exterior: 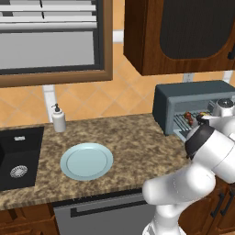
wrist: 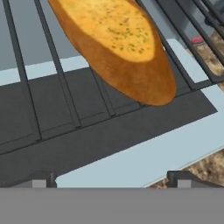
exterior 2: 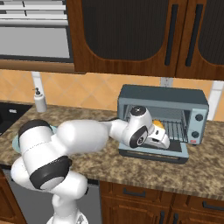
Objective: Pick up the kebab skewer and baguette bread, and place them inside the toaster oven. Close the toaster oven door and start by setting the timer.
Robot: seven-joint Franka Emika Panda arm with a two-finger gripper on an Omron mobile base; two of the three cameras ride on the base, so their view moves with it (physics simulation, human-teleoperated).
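Ahead of open end effector (wrist: 112,177), baguette bread (wrist: 120,50)

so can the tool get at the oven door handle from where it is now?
Probably yes. The tool is open, just above the dropped toaster oven door, with the baguette bread lying free on the rack. The handle itself isn't clearly visible.

Golden baguette bread (wrist: 118,48) lying flat on the wire rack inside the blue-grey toaster oven (exterior 2: 162,97). Kebab skewer (exterior: 188,118) in there too, dark reddish chunks. Toaster oven door (exterior 2: 153,152) dropped open, flat.
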